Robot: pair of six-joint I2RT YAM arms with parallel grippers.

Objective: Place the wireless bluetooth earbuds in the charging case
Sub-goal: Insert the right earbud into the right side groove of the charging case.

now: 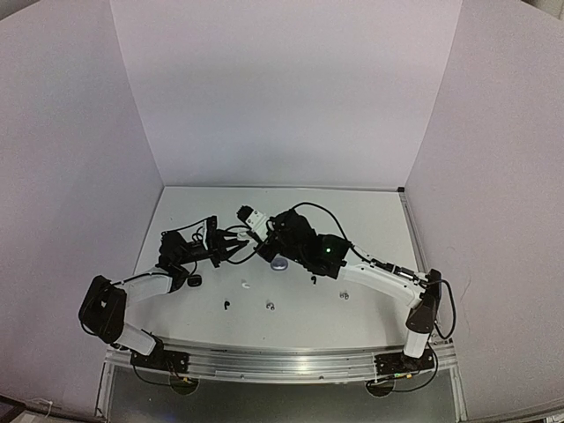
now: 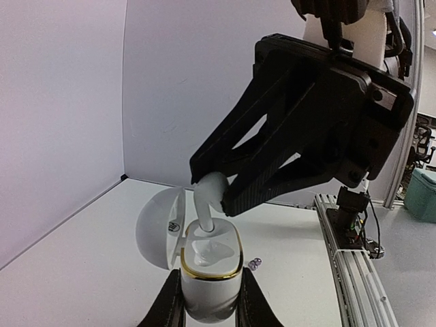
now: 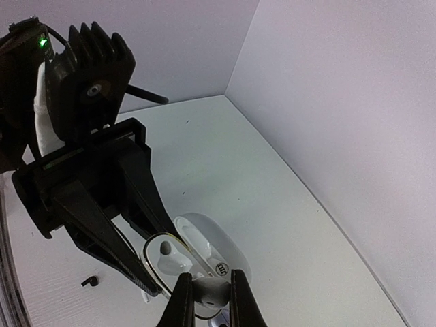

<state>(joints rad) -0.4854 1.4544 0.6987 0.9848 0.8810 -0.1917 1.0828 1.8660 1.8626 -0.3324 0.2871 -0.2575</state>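
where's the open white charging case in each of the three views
left wrist: bottom centre, the white charging case stands upright, clamped in the left gripper, lid open to the left.
right wrist: bottom centre-left, lid open toward the right.
top external: mid-table where both grippers meet, too small to make out.
Shared landmark: the white earbud pinched by the right gripper at the case's mouth.

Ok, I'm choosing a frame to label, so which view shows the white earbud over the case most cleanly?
Left wrist view: sharp and evenly lit, the white stemmed earbud and glossy white gold-rimmed charging case clear, slight white-on-white washout. Right wrist view: darker, the bud low at the bottom edge. Top external view: wide-angle bowing, everything tiny.
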